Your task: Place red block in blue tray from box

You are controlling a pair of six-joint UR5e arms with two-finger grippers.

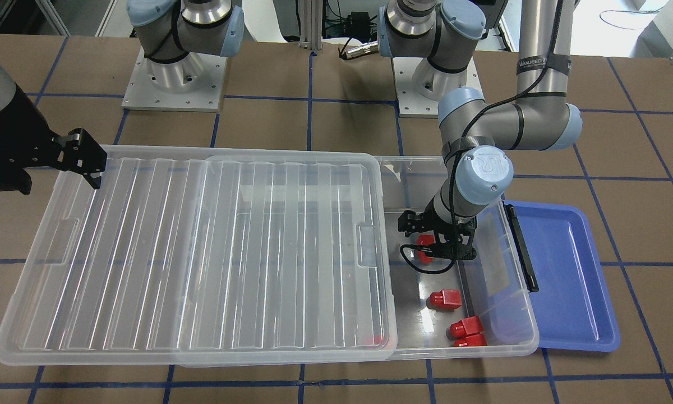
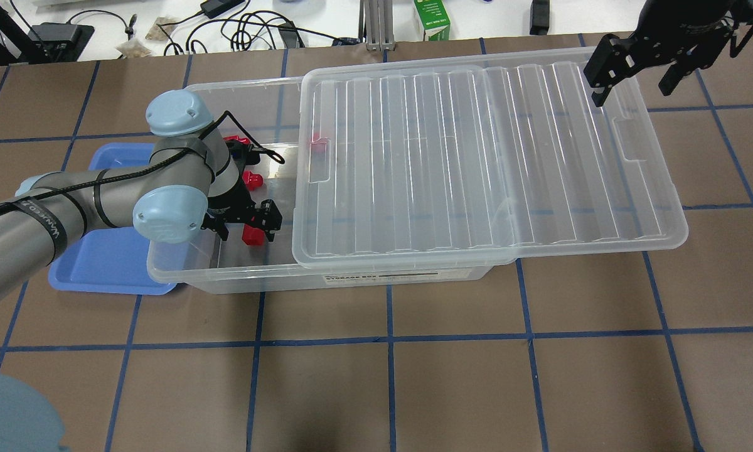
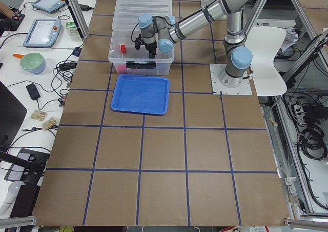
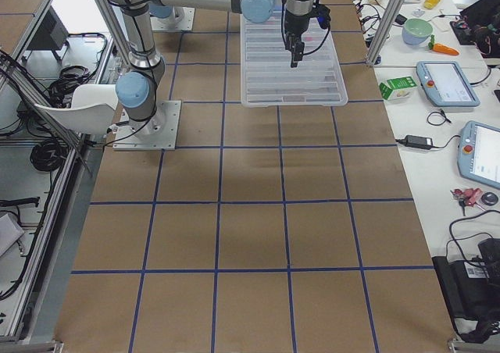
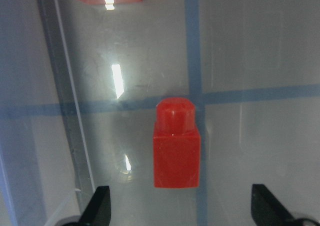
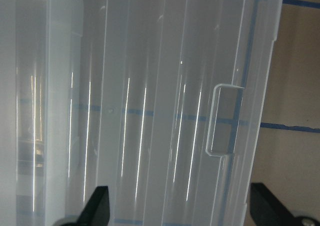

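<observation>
The box (image 2: 351,275) is a clear bin, and its ribbed lid (image 2: 477,157) is slid aside so the end by the blue tray (image 2: 100,257) is uncovered. My left gripper (image 2: 246,227) is open inside that end, straddling a red block (image 5: 177,146) that lies on the bin floor between its fingertips (image 5: 100,206). The block also shows in the front view (image 1: 424,247), under the left gripper (image 1: 437,238). My right gripper (image 2: 637,69) is open and empty over the lid's far corner. The blue tray (image 1: 566,269) holds nothing.
Other red blocks (image 1: 445,299) (image 1: 466,325) (image 1: 471,340) lie in the uncovered end near the bin wall. Another red one (image 2: 317,143) shows through the lid's edge. The bin's black latch (image 1: 521,247) faces the tray. Cables and devices line the table's far side.
</observation>
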